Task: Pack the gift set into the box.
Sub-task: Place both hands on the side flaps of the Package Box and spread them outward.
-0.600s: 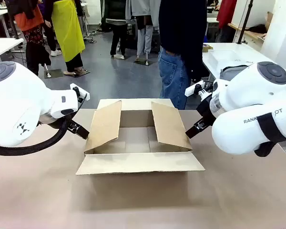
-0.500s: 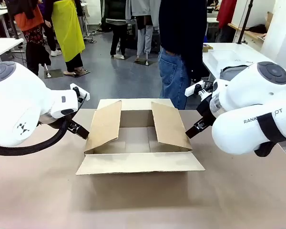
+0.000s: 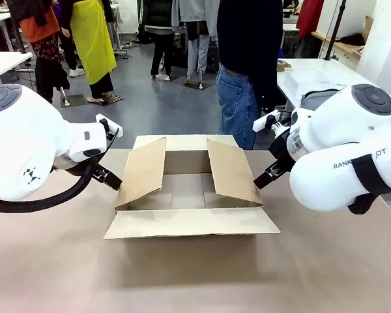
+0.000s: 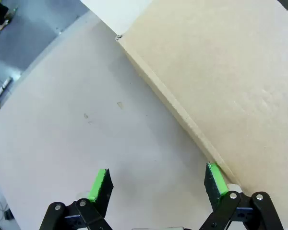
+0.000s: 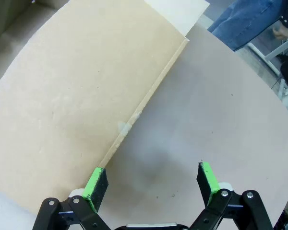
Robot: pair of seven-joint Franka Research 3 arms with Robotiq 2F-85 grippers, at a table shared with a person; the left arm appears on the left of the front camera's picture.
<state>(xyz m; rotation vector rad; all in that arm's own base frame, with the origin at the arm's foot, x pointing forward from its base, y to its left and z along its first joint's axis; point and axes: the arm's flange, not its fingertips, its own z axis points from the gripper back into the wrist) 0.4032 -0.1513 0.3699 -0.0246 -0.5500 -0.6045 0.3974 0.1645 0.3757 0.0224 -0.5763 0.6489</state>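
The box (image 3: 189, 195) stands in the middle of the table with its four flaps open; the two side flaps lean up and inward. My left gripper (image 3: 109, 176) is open beside the left flap's outer face. In the left wrist view one green pad (image 4: 215, 178) sits at the flap (image 4: 221, 86) edge, and the left gripper (image 4: 158, 178) holds nothing. My right gripper (image 3: 264, 177) is open by the right flap. In the right wrist view a pad (image 5: 95, 182) lies against the flap (image 5: 77, 86) edge, with bare table between the right gripper's (image 5: 151, 181) fingers. The gift set is out of view.
A person in jeans (image 3: 247, 72) stands at the table's far edge behind the box. A white table (image 3: 313, 75) is at the back right. The brown tabletop (image 3: 195, 274) in front of the box is bare.
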